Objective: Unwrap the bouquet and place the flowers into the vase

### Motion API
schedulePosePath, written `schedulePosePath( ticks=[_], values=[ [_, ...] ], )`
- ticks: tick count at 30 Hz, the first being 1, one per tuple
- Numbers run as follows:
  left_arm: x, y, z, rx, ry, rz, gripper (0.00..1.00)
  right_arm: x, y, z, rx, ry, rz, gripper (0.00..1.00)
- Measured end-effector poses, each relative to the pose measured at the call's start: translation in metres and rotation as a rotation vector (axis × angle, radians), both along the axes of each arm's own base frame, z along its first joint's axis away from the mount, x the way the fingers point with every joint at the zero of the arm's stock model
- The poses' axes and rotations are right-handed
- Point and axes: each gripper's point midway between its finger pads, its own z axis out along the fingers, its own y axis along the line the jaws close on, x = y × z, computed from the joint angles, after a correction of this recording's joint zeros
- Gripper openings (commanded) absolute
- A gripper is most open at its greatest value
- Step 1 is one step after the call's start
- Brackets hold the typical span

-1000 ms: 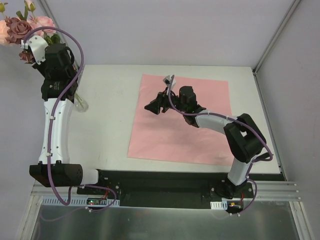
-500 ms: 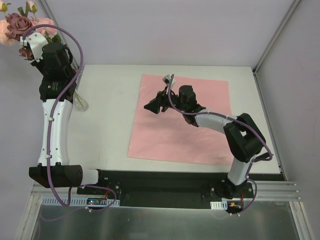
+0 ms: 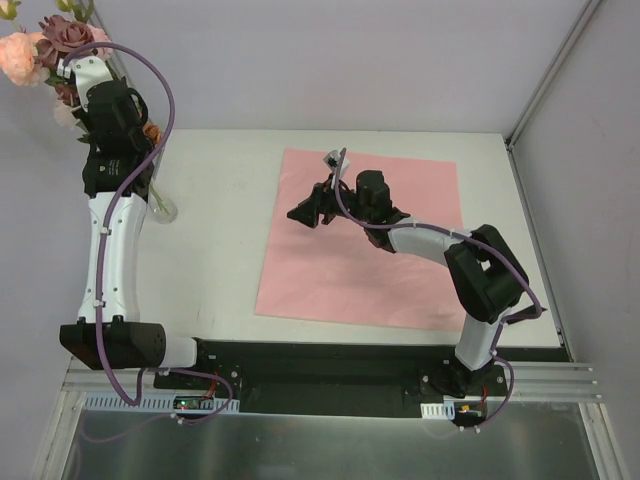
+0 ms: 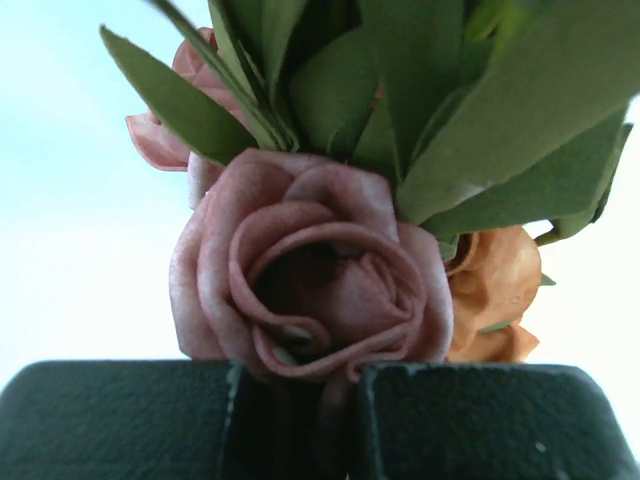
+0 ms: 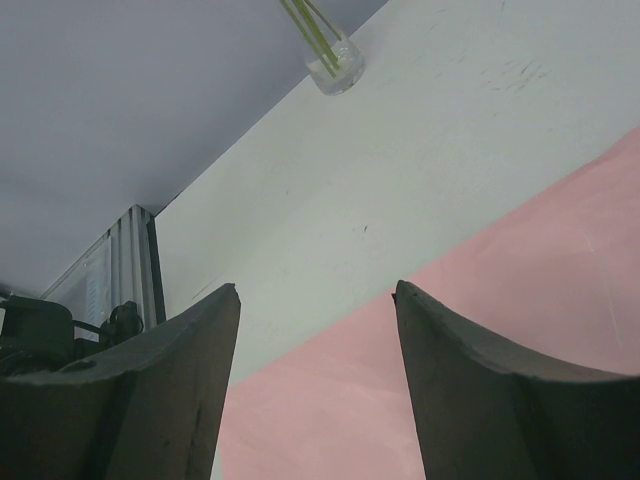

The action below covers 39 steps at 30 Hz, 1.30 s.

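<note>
My left gripper (image 4: 295, 385) is clamped on the long-stemmed pink, peach and rust flowers (image 3: 45, 48) at ten o'clock. Their stems stand in the small clear glass vase (image 3: 163, 209) at nine o'clock. My right gripper (image 3: 305, 212) hangs part open over the flat pink paper sheet (image 3: 400, 275).

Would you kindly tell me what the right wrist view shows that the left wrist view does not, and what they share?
Only the right wrist: the vase on the table, the pink paper and the open right claw. Only the left wrist: a mauve rose, an orange bloom and green leaves above the shut left claw. Both: parts of the flowers, stems in the vase in one, blooms in the other.
</note>
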Motion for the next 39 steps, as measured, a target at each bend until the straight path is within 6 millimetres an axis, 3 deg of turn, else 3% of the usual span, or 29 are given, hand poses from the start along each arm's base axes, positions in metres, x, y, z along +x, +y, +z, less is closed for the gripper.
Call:
schedulePosePath(
  ticks=[8,23,30,39],
  values=[
    [0.008,0.010,-0.021,-0.026,0.027,-0.050,0.00,0.001,0.001,-0.003,-0.002,0.007,0.003,0.66],
    [0.007,0.015,-0.025,-0.041,0.014,-0.092,0.00,0.003,0.003,-0.005,-0.003,0.010,0.004,0.66],
    [0.017,0.015,-0.032,-0.021,0.044,-0.118,0.00,0.003,0.005,-0.006,0.000,0.021,0.013,0.66],
    [0.030,0.014,-0.057,-0.032,0.080,-0.137,0.00,0.002,0.006,-0.007,-0.001,0.025,0.021,0.66]
  ],
)
